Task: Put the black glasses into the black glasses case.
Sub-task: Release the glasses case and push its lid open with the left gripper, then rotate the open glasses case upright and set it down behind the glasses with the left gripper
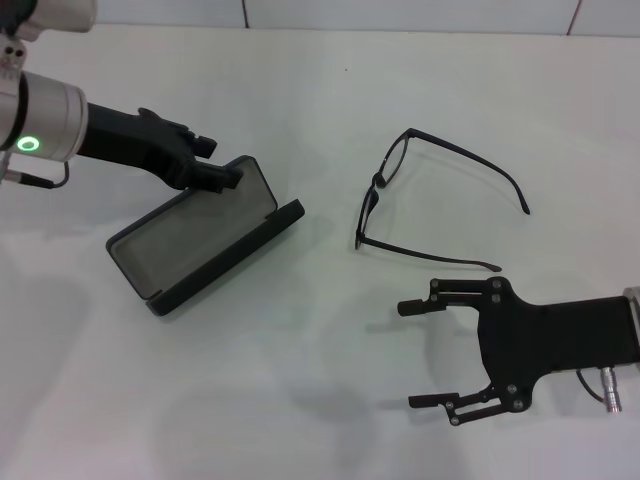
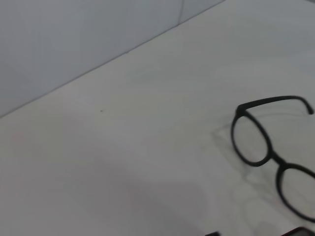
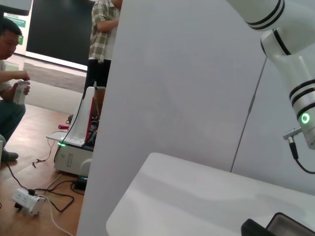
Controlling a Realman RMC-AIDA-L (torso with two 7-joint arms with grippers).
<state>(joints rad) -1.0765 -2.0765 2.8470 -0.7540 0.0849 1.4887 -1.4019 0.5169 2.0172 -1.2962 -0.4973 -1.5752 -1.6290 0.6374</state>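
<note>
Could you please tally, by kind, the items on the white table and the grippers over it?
Glasses: 1, the black glasses, lying unfolded.
Cases: 1, the black glasses case, lid open.
Grippers: 2, the left gripper at the case lid, the right gripper open near the glasses.
Total: 4.

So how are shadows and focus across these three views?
Head view: soft shadows under the black glasses, the black glasses case and the open right pincer; left pincer at the case lid. Left wrist view: glasses sharp, faint shadow. Right wrist view: no glare, case corner cropped.
</note>
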